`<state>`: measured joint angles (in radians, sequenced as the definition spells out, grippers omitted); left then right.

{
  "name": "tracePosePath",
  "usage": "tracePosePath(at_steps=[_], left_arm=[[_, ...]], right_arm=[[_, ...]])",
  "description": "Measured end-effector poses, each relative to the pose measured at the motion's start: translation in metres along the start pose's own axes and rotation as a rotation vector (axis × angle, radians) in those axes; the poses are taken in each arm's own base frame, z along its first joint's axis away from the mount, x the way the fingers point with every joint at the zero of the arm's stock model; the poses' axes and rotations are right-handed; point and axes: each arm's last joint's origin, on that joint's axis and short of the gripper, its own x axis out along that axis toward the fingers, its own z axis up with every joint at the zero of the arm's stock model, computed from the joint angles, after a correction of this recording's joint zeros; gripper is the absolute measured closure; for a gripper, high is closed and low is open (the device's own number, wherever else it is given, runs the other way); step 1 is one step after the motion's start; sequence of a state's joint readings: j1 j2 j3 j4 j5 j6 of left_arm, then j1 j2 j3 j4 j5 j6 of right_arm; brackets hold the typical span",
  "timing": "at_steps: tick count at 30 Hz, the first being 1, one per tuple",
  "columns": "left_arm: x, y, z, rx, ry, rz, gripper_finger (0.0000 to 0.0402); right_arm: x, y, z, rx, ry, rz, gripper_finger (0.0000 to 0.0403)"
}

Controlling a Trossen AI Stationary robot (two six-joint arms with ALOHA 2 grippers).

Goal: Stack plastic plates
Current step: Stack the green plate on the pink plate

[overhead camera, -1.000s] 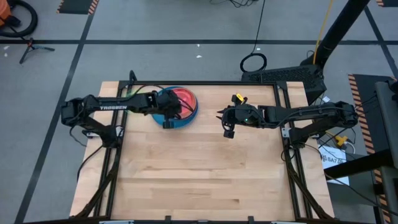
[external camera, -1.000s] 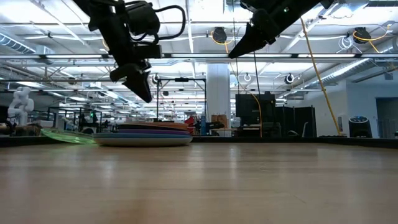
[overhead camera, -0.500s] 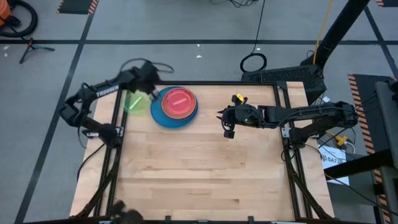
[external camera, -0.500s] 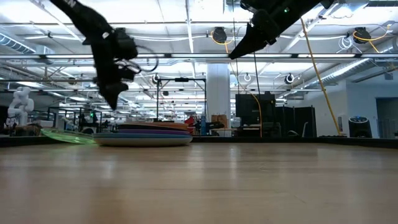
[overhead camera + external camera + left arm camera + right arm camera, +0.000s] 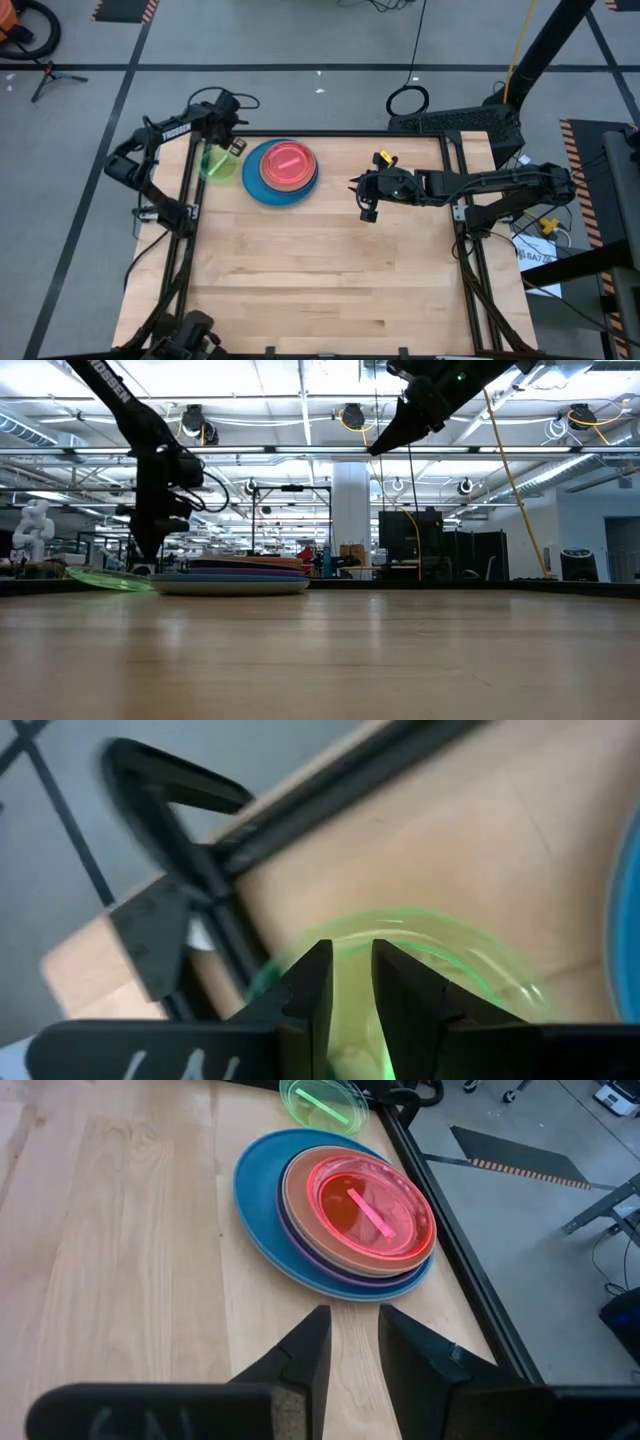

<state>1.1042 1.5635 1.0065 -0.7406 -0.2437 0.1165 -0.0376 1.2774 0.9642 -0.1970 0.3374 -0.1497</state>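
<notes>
A stack of plastic plates stands at the table's far left: a large blue plate [image 5: 251,186] [image 5: 256,1192] at the bottom, then a purple one [image 5: 332,1280], a tan one [image 5: 299,1178], and a translucent pink one [image 5: 288,164] [image 5: 372,1208] on top. A small translucent green plate [image 5: 214,165] [image 5: 322,1102] lies alone to the left of the stack, near the table's corner. My left gripper [image 5: 236,147] [image 5: 350,968] hangs just above the green plate, pointing steeply down, its fingers a narrow gap apart with nothing between them. My right gripper [image 5: 353,185] [image 5: 352,1322] waits open, high above the table's far middle.
The black frame rail [image 5: 215,885] runs along the table's left edge, right beside the green plate. In the low view the green plate [image 5: 106,579] looks slightly tilted. Bare wood [image 5: 330,270] covers the middle and near half of the table.
My left gripper has swung from above the stack toward the table's far left corner and now hangs over the green plate, lower than before and with its wrist rolled. The pink plate stays on top of the stack. My right arm has kept still.
</notes>
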Motion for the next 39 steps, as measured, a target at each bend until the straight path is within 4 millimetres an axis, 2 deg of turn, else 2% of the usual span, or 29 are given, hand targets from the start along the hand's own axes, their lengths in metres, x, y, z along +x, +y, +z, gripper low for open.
tracePosePath(at_steps=[12,17,21,25,30,39], left_arm=[[0.026,-0.013,0.002,0.151,0.088,-0.012,0.032],[0.012,-0.027,0.0,0.133,0.115,0.003,0.032],[0.003,-0.044,-0.015,0.167,0.238,-0.016,0.032],[0.002,-0.064,-0.033,0.256,0.338,-0.023,0.032],[0.003,-0.088,-0.048,0.304,0.357,-0.015,0.032],[-0.008,-0.117,-0.059,0.389,0.346,-0.005,0.032]], right_arm=[[0.0,0.0,0.0,-0.001,0.002,0.0,0.0324],[0.0,0.0,0.0,-0.002,0.003,0.001,0.0324],[0.0,0.0,0.0,-0.01,0.004,0.001,0.0324],[0.0,0.0,-0.001,-0.011,0.007,0.001,0.0324],[0.0,0.0,-0.003,-0.001,0.025,0.004,0.0324],[0.002,0.001,-0.003,-0.003,0.031,0.007,0.0324]])
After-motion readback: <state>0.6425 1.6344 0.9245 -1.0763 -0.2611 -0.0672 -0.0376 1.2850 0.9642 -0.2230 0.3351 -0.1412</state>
